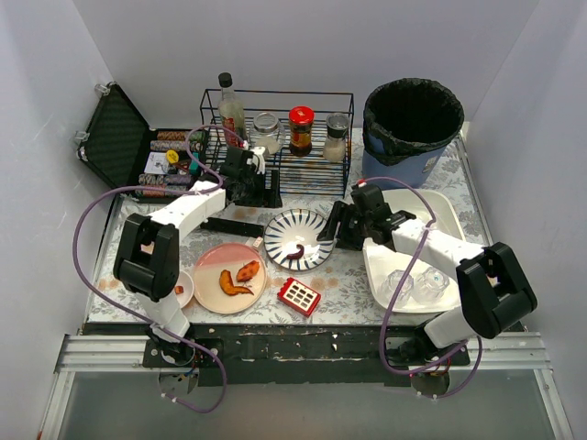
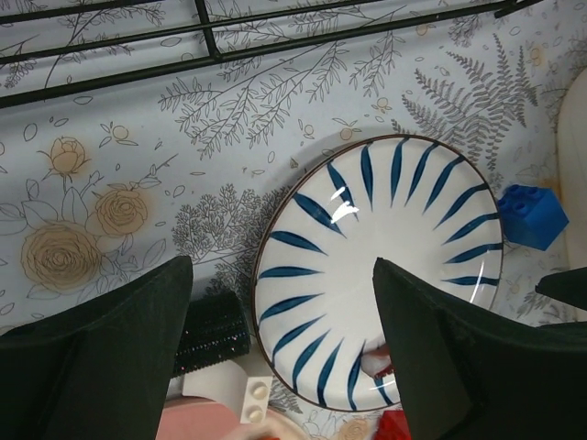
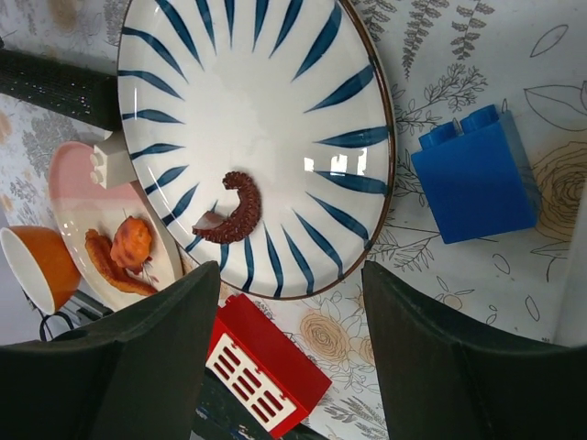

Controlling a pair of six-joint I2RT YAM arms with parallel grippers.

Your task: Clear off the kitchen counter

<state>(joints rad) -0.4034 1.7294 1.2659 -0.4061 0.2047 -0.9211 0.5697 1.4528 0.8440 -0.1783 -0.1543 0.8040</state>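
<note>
Well, the worktop (image 1: 348,286) w/ fern & flower print fills the middle of the top view, from the arm bases up to the black wire rack (image 1: 275,137) & the dark bin (image 1: 413,124) at the far edge. It has brownish printed roses. Near its centre lies a blue-striped plate (image 1: 298,238) w/ one dark curled food piece (image 3: 234,209) on it. The left pincer (image 2: 282,266) hangs by the plate's far-left side, jaws wide apart, and nothing is gripped btw them. The right pincer (image 3: 292,275) hangs at the plate's right side, jaws also apart & holding nothing. A blue block (image 3: 477,179) lies on the worktop just beside the plate. Near the front edge are a red block (image 1: 300,296), a pink plate (image 1: 209,261) w/ orange food bits (image 1: 240,277) & a small orange bowl (image 3: 32,266). A white tub (image 1: 445,213) w/ clear glasses (image 1: 413,284) stands on the right side.
</note>
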